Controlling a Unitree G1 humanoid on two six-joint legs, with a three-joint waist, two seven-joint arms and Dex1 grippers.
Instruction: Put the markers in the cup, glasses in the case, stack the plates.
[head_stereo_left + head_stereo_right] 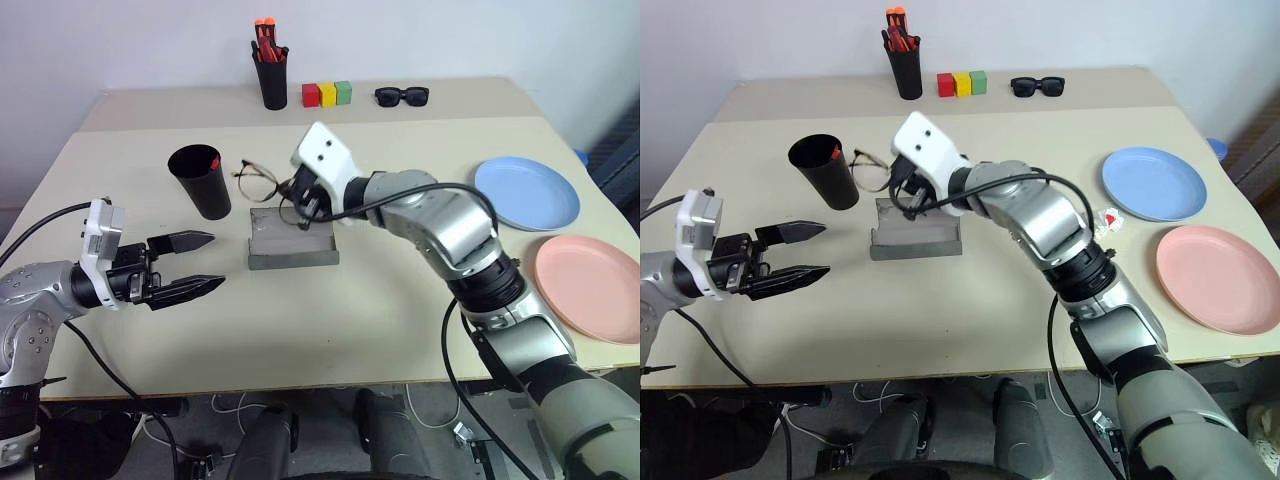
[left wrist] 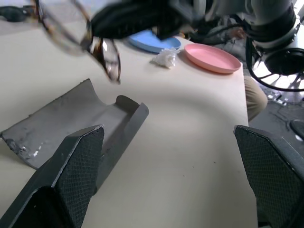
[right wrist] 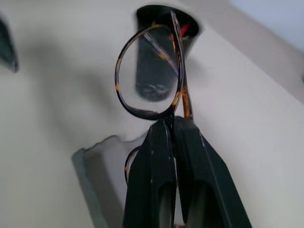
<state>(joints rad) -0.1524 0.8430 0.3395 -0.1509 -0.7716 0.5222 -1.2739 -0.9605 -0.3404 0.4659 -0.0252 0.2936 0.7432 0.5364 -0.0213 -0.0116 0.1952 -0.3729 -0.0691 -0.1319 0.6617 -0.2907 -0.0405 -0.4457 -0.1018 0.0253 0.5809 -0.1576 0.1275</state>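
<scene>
One marker (image 1: 214, 161) in cup (image 1: 201, 183) (red), case (image 1: 290, 241) open

Table (image 1: 330, 330), layout by clock face from its centre.

- Case (image 1: 292, 240): lies open just left of centre.
- Cup (image 1: 201, 180): stands at 10 o'clock of the case, near it; a marker (image 1: 214, 162) stands inside it.
- Glasses (image 1: 262, 181): raised above the case's far edge, between cup and right gripper (image 1: 303, 211), which is clamped on them.
- Left gripper (image 1: 195, 264): hangs at 9 o'clock of the case, close beside it, fingers spread.
- Pen holder (image 1: 272, 80): at 12 o'clock, far edge, pens (image 1: 266, 38) inside it.
- Three blocks (image 1: 327, 94): in a row just right of the holder.
- Sunglasses (image 1: 402, 96): right of the blocks.
- Plates: one (image 1: 527, 193) at 2 o'clock; the other (image 1: 590, 287) at 3 o'clock, just nearer than the first.
- Crumpled scrap (image 1: 1109, 219): beside the farther plate's left rim.
</scene>
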